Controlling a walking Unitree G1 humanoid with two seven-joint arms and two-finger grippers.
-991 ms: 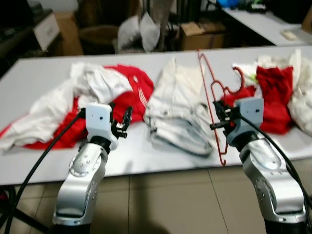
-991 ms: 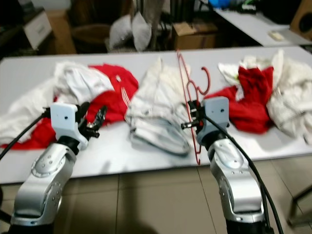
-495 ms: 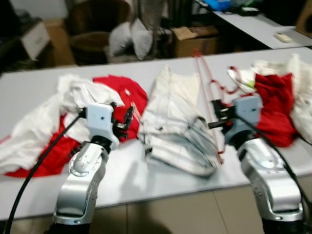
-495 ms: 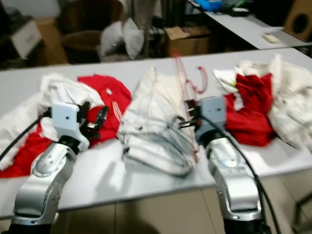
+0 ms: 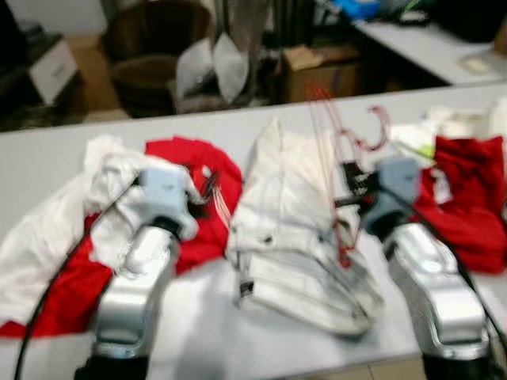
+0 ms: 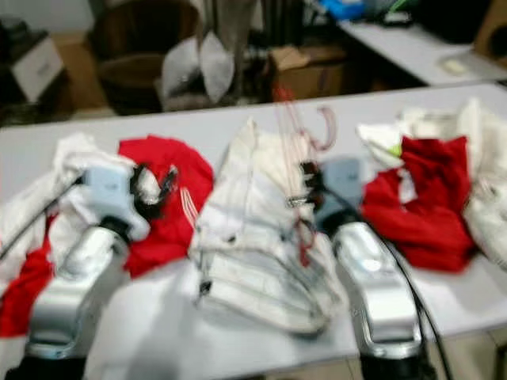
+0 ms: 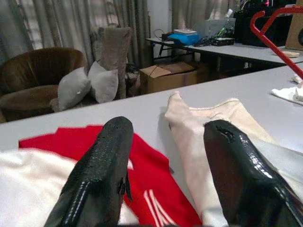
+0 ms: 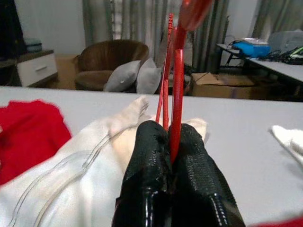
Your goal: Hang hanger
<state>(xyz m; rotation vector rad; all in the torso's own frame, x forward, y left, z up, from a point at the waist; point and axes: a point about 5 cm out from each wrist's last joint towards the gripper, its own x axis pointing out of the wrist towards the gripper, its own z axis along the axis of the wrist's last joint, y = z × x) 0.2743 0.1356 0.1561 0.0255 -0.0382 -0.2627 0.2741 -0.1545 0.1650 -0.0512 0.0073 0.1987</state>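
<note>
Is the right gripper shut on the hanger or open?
Shut: the right gripper has both fingers pressed together around the red hanger.

Left end effector (image 7: pixel 165 165) fingers spread, right end effector (image 8: pixel 173 142) fingers clamped

blurred, the right end effector (image 5: pixel 347 188) seemingly grips a red hanger (image 5: pixel 339 162) above white clothing (image 5: pixel 295 222).
</note>
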